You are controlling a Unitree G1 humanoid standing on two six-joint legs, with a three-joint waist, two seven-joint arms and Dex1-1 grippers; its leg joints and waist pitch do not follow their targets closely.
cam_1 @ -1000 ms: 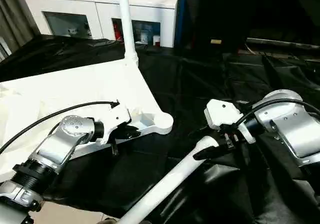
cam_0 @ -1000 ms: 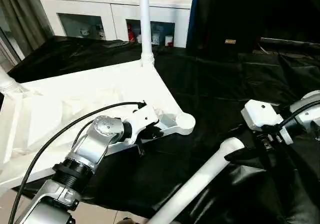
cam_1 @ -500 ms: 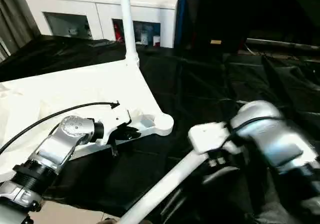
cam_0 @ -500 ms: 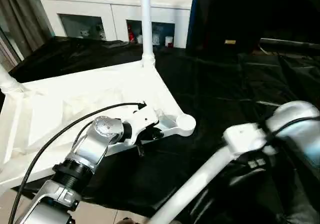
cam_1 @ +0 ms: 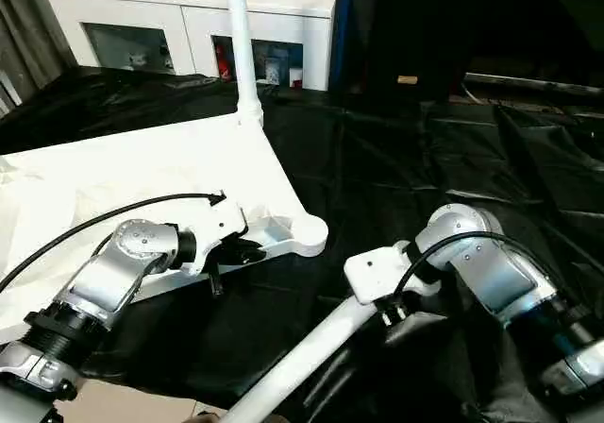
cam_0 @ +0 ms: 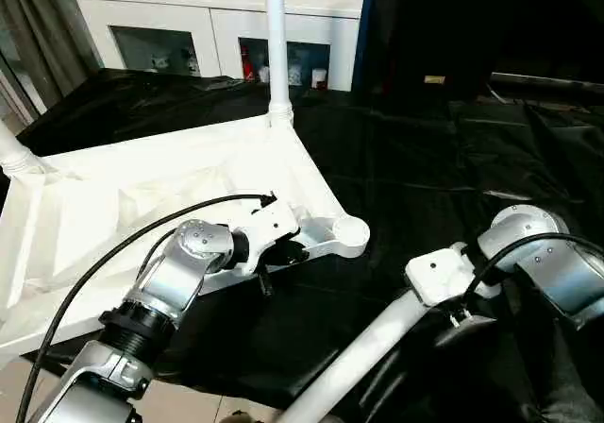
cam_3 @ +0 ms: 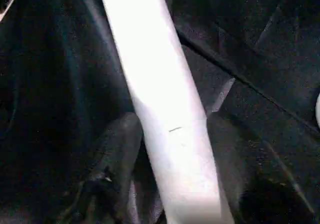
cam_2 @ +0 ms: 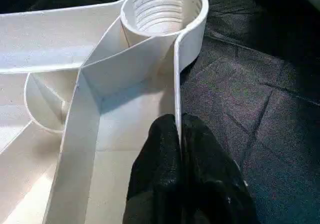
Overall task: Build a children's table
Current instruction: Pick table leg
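1. White plastic tabletop (cam_0: 170,196) lies underside up on the black-draped work table (cam_0: 425,159), two legs already upright at its far corners (cam_0: 276,45).
2. My left arm reaches in from the near left; the left gripper (cam_2: 178,134) is pinched together on the tabletop's thin rim, near the empty threaded socket (cam_2: 162,6).
3. My right arm bends in from the right; the right gripper (cam_3: 170,149) straddles a loose leg (cam_0: 368,347), fingers (cam_3: 117,149) either side; contact I cannot tell.
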